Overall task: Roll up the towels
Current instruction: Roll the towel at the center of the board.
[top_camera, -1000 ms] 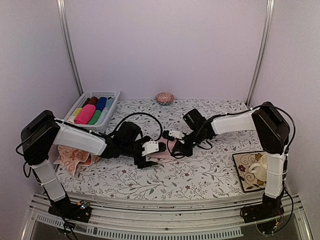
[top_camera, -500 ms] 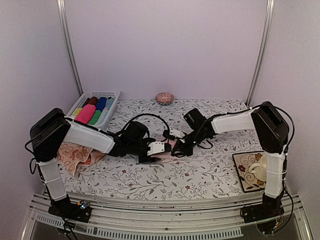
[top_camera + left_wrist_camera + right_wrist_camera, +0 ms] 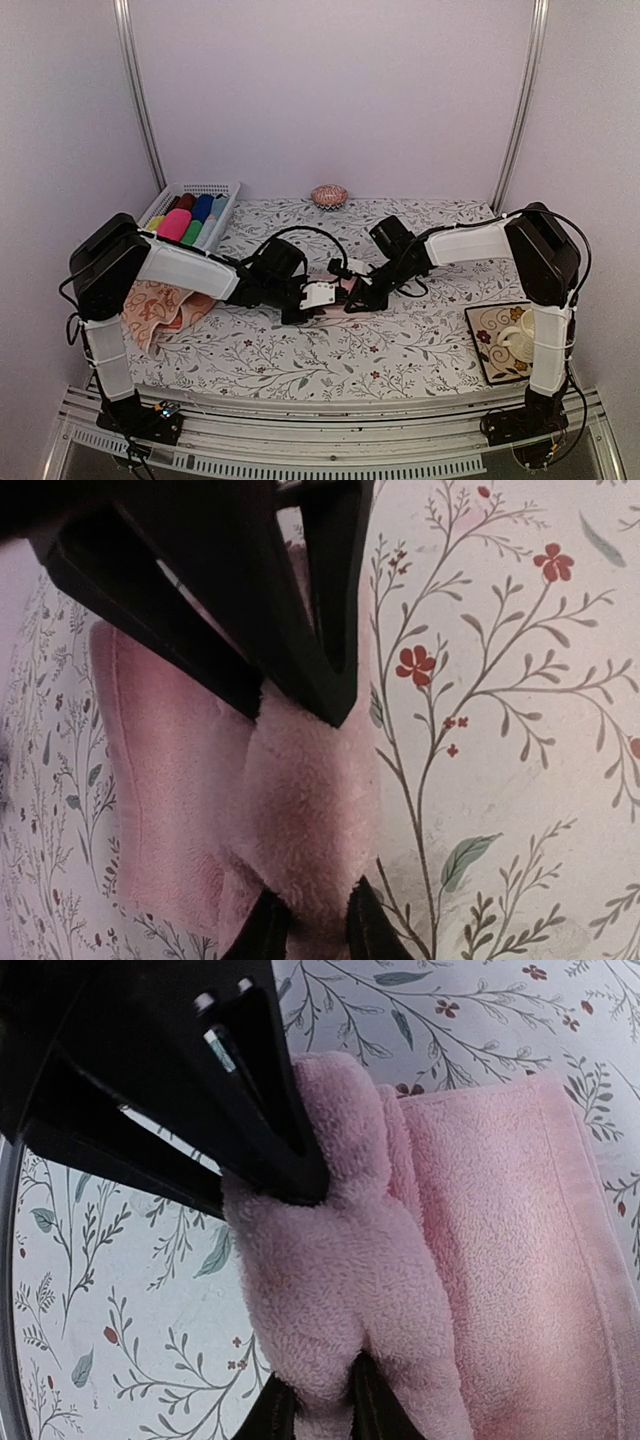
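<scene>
We are shifting the left pincer [image 3: 322, 296] toward the right pincer [image 3: 354, 297], both clenching the pink towel [image 3: 480, 1210], tightening its roll.

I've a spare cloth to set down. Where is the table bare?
Bare: the near strip between peach towel and tray; the far right corner behind the right arm. Crowded: the middle, left gripper and right gripper pinching the pink towel.
</scene>
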You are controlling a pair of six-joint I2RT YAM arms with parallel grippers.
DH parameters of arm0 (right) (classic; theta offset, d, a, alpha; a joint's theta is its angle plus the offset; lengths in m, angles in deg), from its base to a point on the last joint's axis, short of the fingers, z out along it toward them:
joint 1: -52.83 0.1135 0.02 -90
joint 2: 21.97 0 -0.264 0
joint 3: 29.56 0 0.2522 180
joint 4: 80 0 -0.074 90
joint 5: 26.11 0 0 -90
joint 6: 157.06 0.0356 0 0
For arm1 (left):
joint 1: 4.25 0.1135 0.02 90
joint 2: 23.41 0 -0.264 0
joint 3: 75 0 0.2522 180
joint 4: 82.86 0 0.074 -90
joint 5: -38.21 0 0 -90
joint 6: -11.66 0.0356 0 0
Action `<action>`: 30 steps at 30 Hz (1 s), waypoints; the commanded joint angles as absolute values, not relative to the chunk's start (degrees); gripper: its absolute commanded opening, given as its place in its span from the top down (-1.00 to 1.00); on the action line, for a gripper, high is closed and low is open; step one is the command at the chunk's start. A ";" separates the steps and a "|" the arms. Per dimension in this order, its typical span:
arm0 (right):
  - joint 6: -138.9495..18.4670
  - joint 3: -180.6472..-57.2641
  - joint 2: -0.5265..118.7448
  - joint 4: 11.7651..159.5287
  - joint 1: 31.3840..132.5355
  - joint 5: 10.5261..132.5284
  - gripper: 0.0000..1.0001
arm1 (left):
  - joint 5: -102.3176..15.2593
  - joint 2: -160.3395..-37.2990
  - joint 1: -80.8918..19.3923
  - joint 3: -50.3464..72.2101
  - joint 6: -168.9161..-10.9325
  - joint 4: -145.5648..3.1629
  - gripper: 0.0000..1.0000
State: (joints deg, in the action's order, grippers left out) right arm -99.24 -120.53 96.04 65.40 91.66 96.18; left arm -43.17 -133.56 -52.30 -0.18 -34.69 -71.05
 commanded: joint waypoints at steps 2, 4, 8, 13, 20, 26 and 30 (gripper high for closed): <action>-100.60 -118.18 92.68 61.46 91.24 93.68 0.47 | -38.67 -138.38 -52.66 2.58 -35.05 -63.35 0.99; -100.93 -117.02 91.06 62.36 91.25 92.50 0.32 | -37.71 -138.81 -52.38 3.70 -35.48 -61.56 1.00; -102.18 -113.22 86.60 65.17 91.17 89.58 -0.03 | -33.81 -139.64 -50.98 6.71 -37.32 -57.10 1.00; -105.69 -105.49 80.14 69.46 91.15 86.54 -0.25 | -26.20 -141.40 -47.74 12.23 -40.61 -49.30 1.00; -110.67 -97.10 71.60 76.77 91.24 86.98 -0.28 | -17.17 -144.52 -43.76 19.83 -43.97 -41.34 0.97; -114.25 -92.27 67.80 82.67 92.45 85.82 -0.28 | -11.83 -149.25 -41.92 27.10 -46.71 -35.18 0.94; -117.82 -92.28 69.29 85.66 95.10 81.01 -0.29 | -9.83 -153.06 -41.24 31.57 -49.02 -31.06 0.93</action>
State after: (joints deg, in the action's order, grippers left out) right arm -113.27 -92.77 69.16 80.16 92.62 85.43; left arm -13.05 -148.75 -42.20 28.26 -45.57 -38.77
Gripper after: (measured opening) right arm 0.643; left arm 0.098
